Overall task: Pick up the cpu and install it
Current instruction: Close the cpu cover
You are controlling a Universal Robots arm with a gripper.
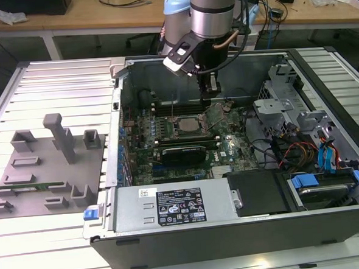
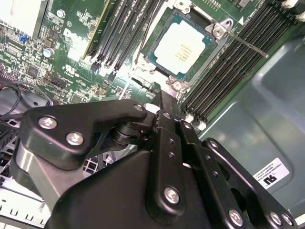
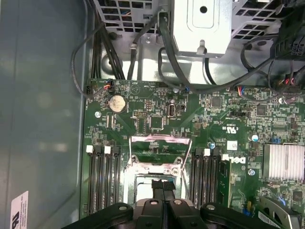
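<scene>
The cpu [image 2: 183,46], a flat square chip with a pale silver top, lies in the black socket frame [image 2: 151,67] on the green motherboard [image 1: 229,146] inside the open computer case. In the exterior view the cpu [image 1: 188,126] shows as a grey square at the board's middle. My gripper [image 1: 207,100] hangs over the board just beyond the socket, towards the exterior view's right. In both wrist views the black fingers [image 3: 163,188] are pressed together with nothing between them, and the fingertips [image 2: 161,98] stand a little off the chip's edge.
A grey fixture block [image 1: 44,170] on the slatted table at the exterior view's left carries a green memory stick [image 1: 24,188]. Within the case are the power supply [image 1: 174,205], a drive cage [image 1: 281,104], loose cables [image 3: 167,52], memory slots [image 2: 224,71] and a heatsink [image 3: 284,162].
</scene>
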